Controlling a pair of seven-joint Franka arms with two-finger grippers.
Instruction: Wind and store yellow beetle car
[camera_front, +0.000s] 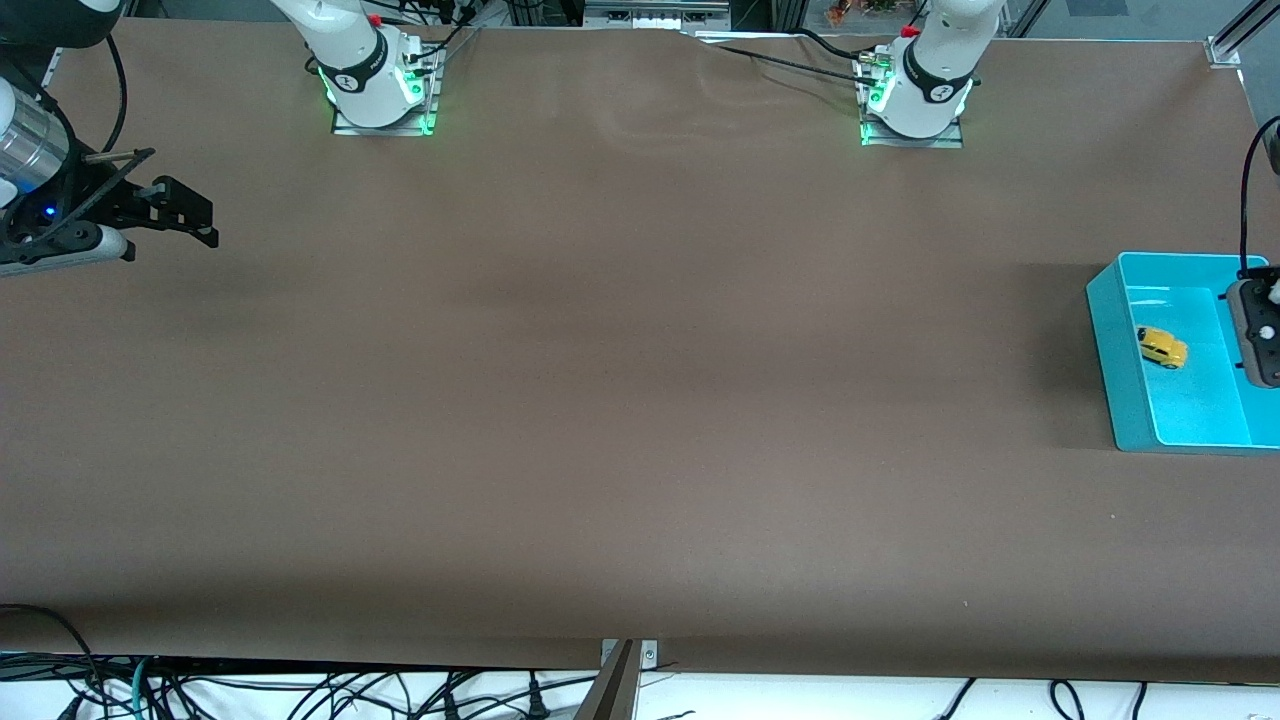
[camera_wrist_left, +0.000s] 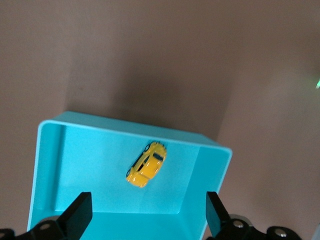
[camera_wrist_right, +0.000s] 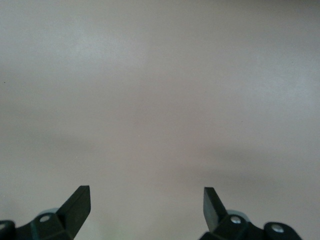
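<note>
Black fingers of my left tool stand spread wide with nothing between them, hanging over the turquoise bin at the left arm's end of the bench. In the left wrist view the left fingertip sits above the bin's inside, the right one over its right wall. Only a part of this tool shows in the front view, cut off by the picture's edge.

Below it, the yellow beetle car lies on the bin's floor, on its wheels, roof up. It is apart from every wall. The wall toward the right arm's end is the closest to it, and open turquoise floor lies all around the car, with the largest stretch on the side nearer the front camera. The bin's rim is unbroken where I can see it; one side runs out of the front view.

My right tool waits over the bare brown bench at the right arm's end, its fingers likewise wide apart and holding nothing. Its wrist view shows only plain bench surface under it.

Between the two tools the brown bench runs open across its whole middle. The two arm bases stand along the edge farthest from the front camera, and cables hang off the nearest edge.
</note>
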